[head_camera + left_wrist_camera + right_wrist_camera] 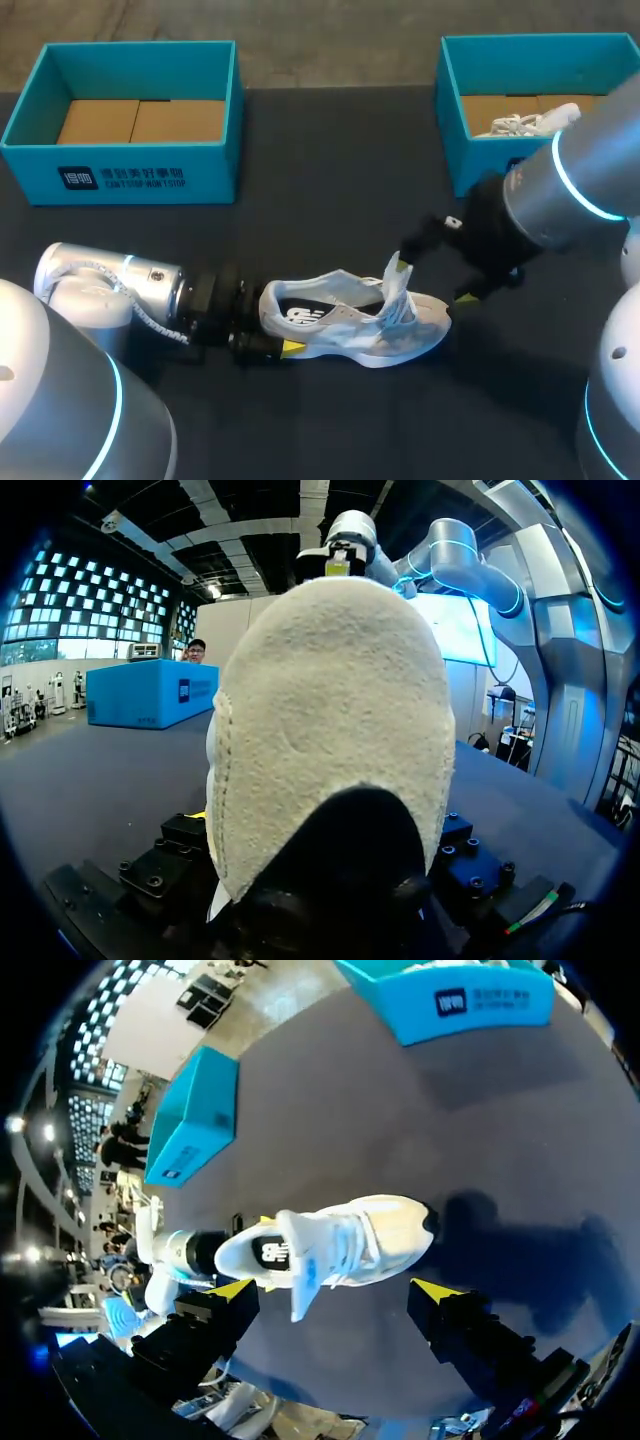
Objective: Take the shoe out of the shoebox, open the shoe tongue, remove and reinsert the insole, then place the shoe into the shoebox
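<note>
A white shoe stands upright on the dark table, toe to the right, its tongue pulled up and out. My left gripper comes in from the left and is shut on the shoe's heel, one yellow fingertip against the sole. My right gripper hangs open just above the tongue and laces, touching nothing. In the right wrist view the shoe lies ahead of the open right gripper, and the tongue points back toward it.
A teal shoebox stands at the back left with only a cardboard floor inside. A second teal shoebox at the back right holds another white shoe. Bare table lies between the boxes and in front of the shoe.
</note>
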### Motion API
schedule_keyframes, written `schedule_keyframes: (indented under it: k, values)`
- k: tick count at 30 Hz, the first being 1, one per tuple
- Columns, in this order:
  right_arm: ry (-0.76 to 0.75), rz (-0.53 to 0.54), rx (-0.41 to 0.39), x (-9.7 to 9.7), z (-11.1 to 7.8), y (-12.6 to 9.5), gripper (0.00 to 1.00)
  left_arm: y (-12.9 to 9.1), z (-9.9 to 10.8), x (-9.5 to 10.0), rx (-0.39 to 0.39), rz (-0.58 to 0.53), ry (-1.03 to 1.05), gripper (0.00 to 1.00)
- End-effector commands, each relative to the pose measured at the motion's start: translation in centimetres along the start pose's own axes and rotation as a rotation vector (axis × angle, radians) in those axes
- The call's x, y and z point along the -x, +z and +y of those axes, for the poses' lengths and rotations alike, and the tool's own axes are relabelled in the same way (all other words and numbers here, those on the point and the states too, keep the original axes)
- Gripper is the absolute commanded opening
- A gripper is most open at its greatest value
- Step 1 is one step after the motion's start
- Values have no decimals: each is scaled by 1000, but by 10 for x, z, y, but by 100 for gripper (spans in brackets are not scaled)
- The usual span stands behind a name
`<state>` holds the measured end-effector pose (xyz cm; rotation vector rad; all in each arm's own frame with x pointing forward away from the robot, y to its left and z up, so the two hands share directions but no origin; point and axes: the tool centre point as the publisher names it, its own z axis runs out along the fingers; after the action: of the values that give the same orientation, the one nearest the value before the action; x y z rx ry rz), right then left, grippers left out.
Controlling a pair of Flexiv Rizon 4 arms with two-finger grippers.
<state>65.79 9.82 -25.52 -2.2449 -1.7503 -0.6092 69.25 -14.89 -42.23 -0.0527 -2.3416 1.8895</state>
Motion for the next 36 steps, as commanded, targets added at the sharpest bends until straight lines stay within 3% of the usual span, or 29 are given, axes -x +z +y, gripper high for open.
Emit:
schedule_keyframes:
  k: [1,4,5,6,8,14,21,36]
  values:
    - [-50,-227,-11,-22,4,-14,100,0,1,-1,1,0,0,0]
    - [-103,-295,-7,-37,3,-21,99,0,1,-1,1,0,0,0]
    - [-139,-313,-12,-43,3,-23,77,0,1,-1,1,0,0,0]
    - [-168,-325,-21,-47,4,-25,42,0,1,-1,1,0,0,0]
    - [-255,-362,-59,-58,6,-24,0,0,1,-1,1,0,0,0]
    - [-608,-375,-189,-80,9,-12,0,0,1,-1,1,0,0,0]
    - [-974,-357,-297,-92,4,-2,0,0,1,-1,1,0,0,0]
    - [-1062,-410,-316,-101,-3,8,0,0,1,-1,1,0,0,0]
